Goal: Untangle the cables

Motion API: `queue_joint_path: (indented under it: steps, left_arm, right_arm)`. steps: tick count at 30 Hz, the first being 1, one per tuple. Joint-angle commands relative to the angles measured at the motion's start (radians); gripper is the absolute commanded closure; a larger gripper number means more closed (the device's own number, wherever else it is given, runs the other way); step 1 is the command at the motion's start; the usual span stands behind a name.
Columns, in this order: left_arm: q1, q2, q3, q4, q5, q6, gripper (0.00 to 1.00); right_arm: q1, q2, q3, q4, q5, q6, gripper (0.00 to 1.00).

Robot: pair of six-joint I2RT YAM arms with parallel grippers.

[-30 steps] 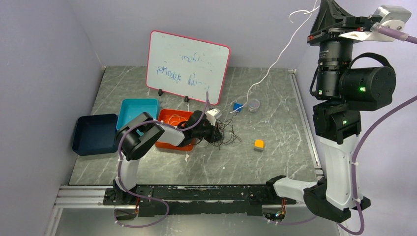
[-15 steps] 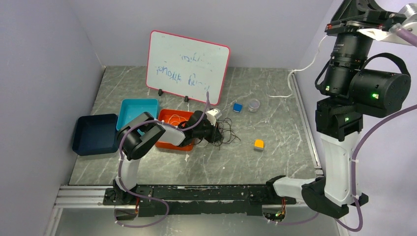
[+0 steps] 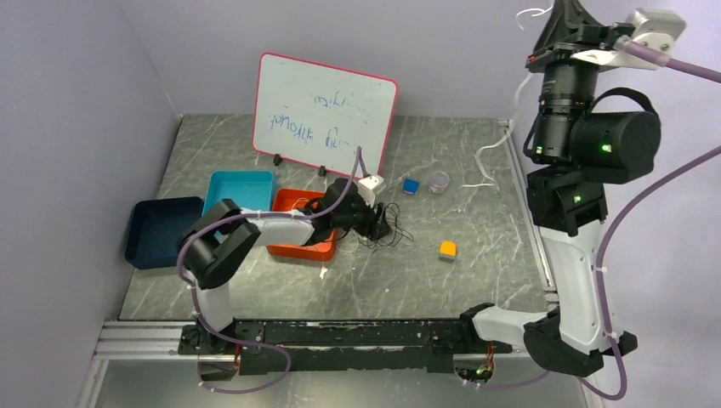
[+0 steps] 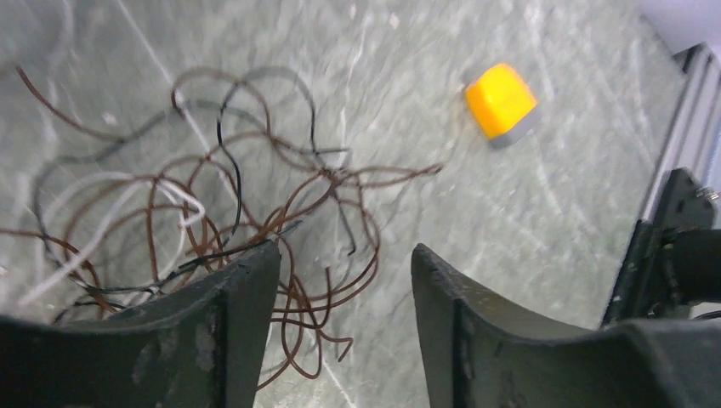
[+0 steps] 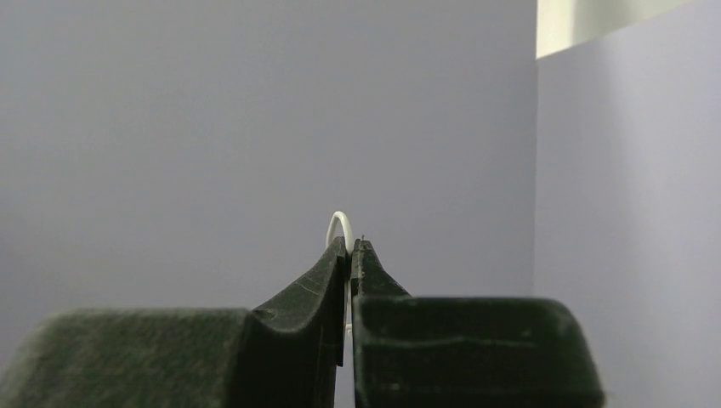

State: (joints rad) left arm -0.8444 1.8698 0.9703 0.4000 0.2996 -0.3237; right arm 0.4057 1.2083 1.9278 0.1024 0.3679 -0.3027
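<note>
Status: left claw [image 4: 344,253] released, jaws apart. Brown and black cables [image 4: 255,195] sit tangled just below-right of it on the table [image 4: 408,102]. The right claw [image 5: 350,246] is clenched on the white cable [image 5: 337,223], up high. Suggest pinching one strand only and pulling slowly.

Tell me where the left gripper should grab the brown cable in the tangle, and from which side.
Grip the brown cable near its free tail, which points toward the yellow block. Come down from above, jaws across the strand: there it lies flat and alone on the table, probably clear of the crossing loops.
</note>
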Motion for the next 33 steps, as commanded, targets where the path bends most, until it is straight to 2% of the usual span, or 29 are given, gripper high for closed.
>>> queue_joint_path:
  steps: [1, 9, 20, 25, 28, 33]
  left_arm:
    - [-0.006, -0.119, 0.077, -0.092, -0.042, 0.077, 0.34]
    - [-0.005, -0.268, 0.051, -0.156, -0.075, 0.079, 0.28]
    - [0.051, -0.526, -0.103, -0.231, -0.358, 0.019, 0.3]
    - [0.115, -0.618, -0.141, -0.325, -0.467, -0.017, 0.31]
    - [0.187, -0.677, -0.16, -0.391, -0.463, -0.033, 0.32]
    - [0.284, -0.771, -0.174, -0.504, -0.509, -0.073, 0.32]
  right_arm:
    - [-0.001, -0.029, -0.048, -0.001, 0.007, 0.054, 1.0]
    - [0.0, 0.021, -0.012, -0.127, -0.052, 0.132, 1.0]
    - [0.0, 0.158, 0.088, -0.271, -0.291, 0.275, 1.0]
    - [0.004, 0.203, 0.115, -0.292, -0.382, 0.327, 1.0]
    - [0.023, 0.218, 0.118, -0.297, -0.405, 0.343, 1.0]
    - [0.159, 0.249, 0.12, -0.326, -0.343, 0.279, 1.0]
